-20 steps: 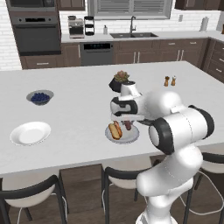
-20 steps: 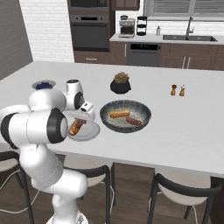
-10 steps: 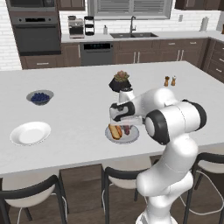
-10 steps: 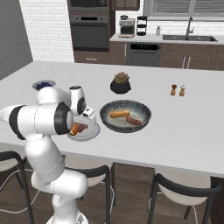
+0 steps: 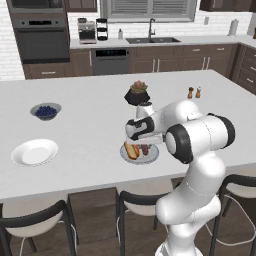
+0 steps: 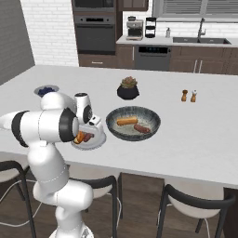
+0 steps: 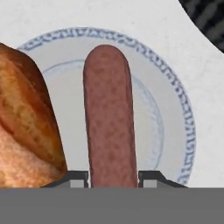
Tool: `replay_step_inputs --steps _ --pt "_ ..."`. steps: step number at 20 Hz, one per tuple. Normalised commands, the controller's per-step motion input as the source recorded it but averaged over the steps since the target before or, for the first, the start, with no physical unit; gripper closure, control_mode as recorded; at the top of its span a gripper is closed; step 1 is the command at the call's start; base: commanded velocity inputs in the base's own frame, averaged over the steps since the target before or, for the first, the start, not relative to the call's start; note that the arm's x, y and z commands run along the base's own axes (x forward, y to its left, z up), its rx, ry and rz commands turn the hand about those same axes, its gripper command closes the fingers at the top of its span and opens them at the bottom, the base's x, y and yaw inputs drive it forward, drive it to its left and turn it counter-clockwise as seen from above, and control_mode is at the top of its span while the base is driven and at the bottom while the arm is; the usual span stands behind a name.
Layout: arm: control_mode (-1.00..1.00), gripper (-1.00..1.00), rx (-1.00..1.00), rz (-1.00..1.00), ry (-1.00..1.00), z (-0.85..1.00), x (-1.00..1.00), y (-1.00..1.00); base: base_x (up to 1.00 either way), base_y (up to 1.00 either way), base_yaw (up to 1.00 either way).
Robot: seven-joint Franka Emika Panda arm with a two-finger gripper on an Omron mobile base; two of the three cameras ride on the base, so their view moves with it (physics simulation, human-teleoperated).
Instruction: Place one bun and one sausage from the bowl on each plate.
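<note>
An empty white round plate (image 5: 34,152) is sitting at the desk's (image 5: 90,125) left. Right of it, the fingers (image 7: 113,178) are closing narrowly around the reddish-brown sausage (image 7: 109,116), lying beside a golden bun (image 7: 24,127) on the blue-rimmed white plate (image 7: 175,118). Further right, the wide speckled dark grey bowl (image 6: 133,123) is holding another bun and sausage

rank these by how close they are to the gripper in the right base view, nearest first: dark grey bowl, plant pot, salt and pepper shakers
1. The dark grey bowl, just right of the gripper over the plate.
2. The plant pot, farther back on the counter.
3. The salt and pepper shakers, far right.
</note>
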Motion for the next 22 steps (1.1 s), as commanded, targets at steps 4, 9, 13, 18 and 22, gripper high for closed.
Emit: replay_step_inputs --steps 4,9,13,18,22 --pt "-1.00 -1.00 0.00 0.00 -0.02 0.02 0.00 0.00 0.00 0.00 0.00" --pt "-1.00 -1.00 0.00 0.00 -0.01 0.39 -0.09 0.00 0.00 0.00 0.00" --pt "-1.00 -1.00 0.00 0.00 0.00 0.87 -0.26 0.00 0.00 0.00 0.00" --pt "-1.00 -1.00 -0.03 0.00 0.00 0.71 -0.11 -0.64 0.00 0.00 0.00" --pt "-1.00 -1.00 0.00 0.04 0.00 0.72 0.24 -0.91 0.00 0.00 0.00"
